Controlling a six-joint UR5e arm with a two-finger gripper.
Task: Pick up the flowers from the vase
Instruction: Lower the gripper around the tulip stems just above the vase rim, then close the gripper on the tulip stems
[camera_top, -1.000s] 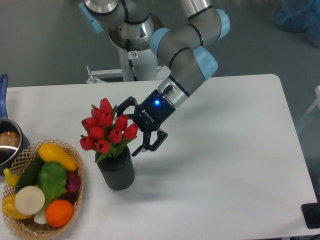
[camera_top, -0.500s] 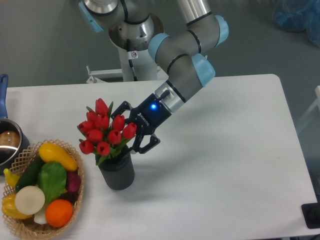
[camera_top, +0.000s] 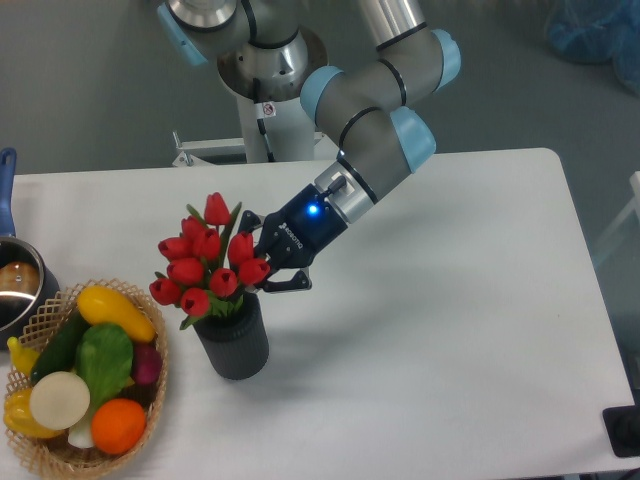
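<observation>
Since the earlier frame the end effector (camera_top: 262, 262) has narrowed to pinch the red tulips (camera_top: 205, 263), which stand in the dark ribbed vase (camera_top: 234, 344) on the table (camera_top: 440, 340).

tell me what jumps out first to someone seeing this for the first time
The red flowers stand out most, bunched above the dark ribbed vase left of centre on the white table. The arm's black claw, lit by a blue light, presses into the bunch from the right. At the lower left, a wicker basket holds colourful fruit and vegetables.
</observation>
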